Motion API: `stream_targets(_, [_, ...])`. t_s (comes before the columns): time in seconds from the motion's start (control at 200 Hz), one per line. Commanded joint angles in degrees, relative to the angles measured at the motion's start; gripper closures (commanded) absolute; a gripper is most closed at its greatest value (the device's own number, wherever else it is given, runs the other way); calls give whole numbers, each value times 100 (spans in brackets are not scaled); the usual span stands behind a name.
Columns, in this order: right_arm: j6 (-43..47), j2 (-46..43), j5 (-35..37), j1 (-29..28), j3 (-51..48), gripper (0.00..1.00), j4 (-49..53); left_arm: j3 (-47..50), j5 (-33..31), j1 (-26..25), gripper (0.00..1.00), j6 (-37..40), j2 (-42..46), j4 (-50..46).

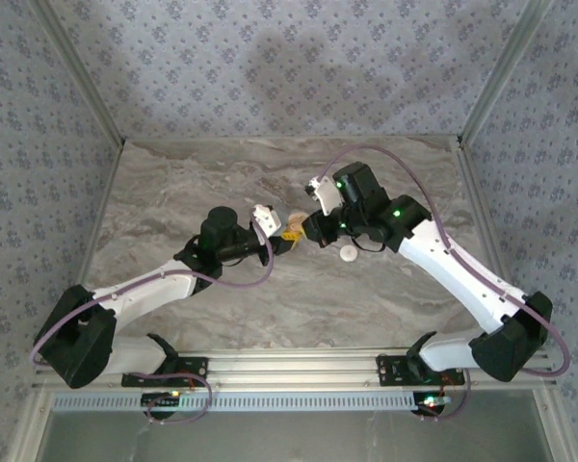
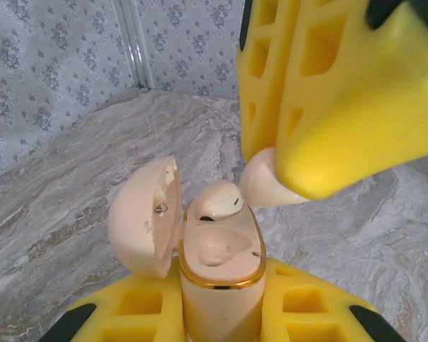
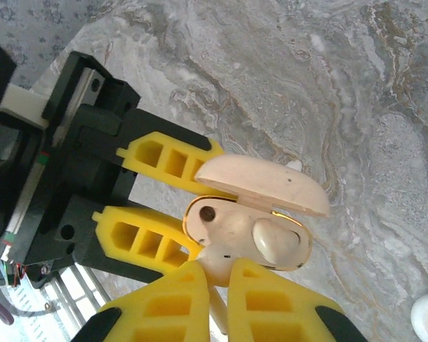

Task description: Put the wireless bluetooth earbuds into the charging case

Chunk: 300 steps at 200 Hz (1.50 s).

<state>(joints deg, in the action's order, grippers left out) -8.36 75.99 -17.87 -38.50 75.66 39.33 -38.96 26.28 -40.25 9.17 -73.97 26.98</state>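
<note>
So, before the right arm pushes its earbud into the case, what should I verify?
1. Grip of left gripper on cream gold-rimmed charging case: ok.
2. Its hinged lid open: ok.
3. One whitish plastic earbud seated: ok.
4. The other slot empty: ok.
5. Hold of right gripper on second earbud: ok.
6. That second earbud over the other slot: not ok, beside the rim.

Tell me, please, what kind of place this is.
Probably a robot test booth, not a home: a marble-patterned table, patterned walls between metal posts, and two robot arms bolted to a rail at its edge.
</note>
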Motion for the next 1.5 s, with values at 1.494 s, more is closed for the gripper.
stream_targets(1.494, [-1990,1568,1105,159,-1536,62,1348,596,-1198,228,85,-156,605,-353])
